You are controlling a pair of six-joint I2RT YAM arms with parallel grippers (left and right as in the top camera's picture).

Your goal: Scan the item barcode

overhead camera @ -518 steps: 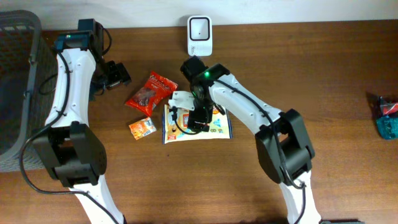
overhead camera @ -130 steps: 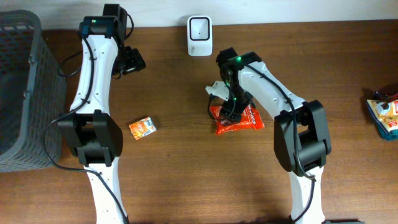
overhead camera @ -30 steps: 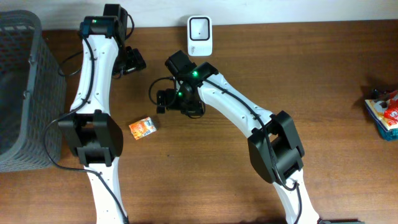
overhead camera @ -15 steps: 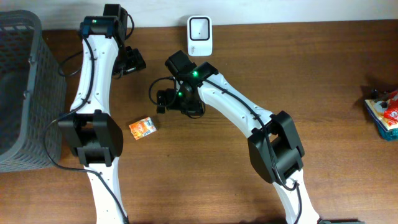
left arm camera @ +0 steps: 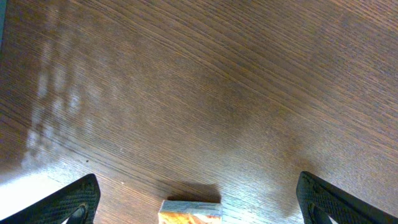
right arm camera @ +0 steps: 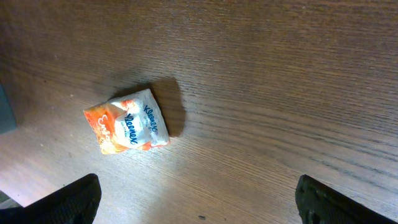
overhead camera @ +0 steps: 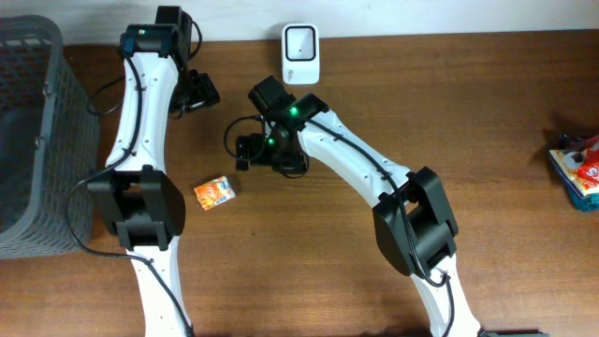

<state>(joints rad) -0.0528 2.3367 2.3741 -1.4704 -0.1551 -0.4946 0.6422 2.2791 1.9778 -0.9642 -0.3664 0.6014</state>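
Note:
A small orange and white tissue packet [overhead camera: 214, 192] lies flat on the wooden table, left of centre. It also shows in the right wrist view, where the packet [right arm camera: 127, 121] sits up and left of the jaws. My right gripper [overhead camera: 239, 150] hovers open above and right of it, with nothing between its fingers [right arm camera: 68, 202]. My left gripper [overhead camera: 199, 91] is open farther back, and an edge of the packet [left arm camera: 189, 213] shows low between its fingers [left arm camera: 78, 199]. The white barcode scanner [overhead camera: 300, 42] stands at the table's back edge.
A dark mesh basket [overhead camera: 28, 131] fills the left side. A pile of packets [overhead camera: 577, 173] lies at the right table edge. Bare wood lies between the right arm and that pile.
Nothing has moved over the last second. Since a few seconds ago the right arm has swung left, and the red packet has gone from mid-table to the right-edge pile.

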